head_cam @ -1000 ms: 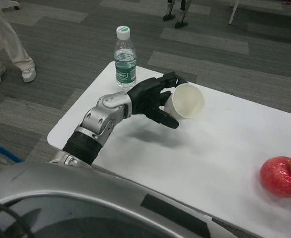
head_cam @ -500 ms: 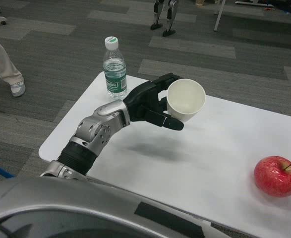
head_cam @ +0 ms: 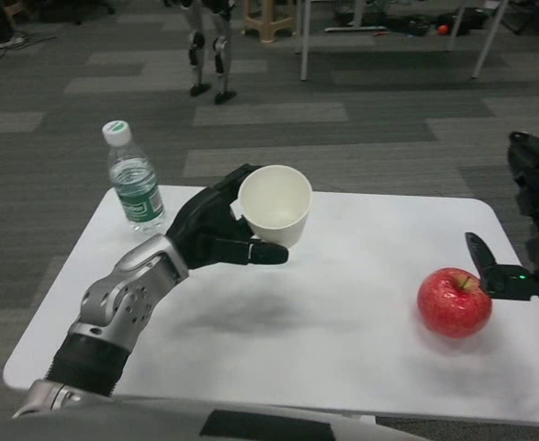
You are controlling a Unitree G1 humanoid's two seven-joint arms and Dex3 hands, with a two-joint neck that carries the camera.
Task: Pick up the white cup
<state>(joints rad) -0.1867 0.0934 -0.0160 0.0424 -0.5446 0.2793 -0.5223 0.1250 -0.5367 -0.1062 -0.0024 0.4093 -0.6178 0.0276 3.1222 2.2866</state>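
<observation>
The white cup (head_cam: 275, 204) is upright and lifted above the white table (head_cam: 342, 322), its shadow lying on the tabletop below. My left hand (head_cam: 216, 231) grips it from the left side, fingers wrapped around its wall. My right hand (head_cam: 524, 230) shows at the right edge, beside the table's right end, with fingers apart and nothing in it.
A clear water bottle (head_cam: 133, 181) with a green label and white cap stands at the table's far left corner. A red apple (head_cam: 454, 302) lies near the right end, close to my right hand. Chair and table legs stand on the carpet beyond.
The camera has swung, shifting the whole picture. The cup is carried higher off the table in my left hand. My right hand has come into view at the right.
</observation>
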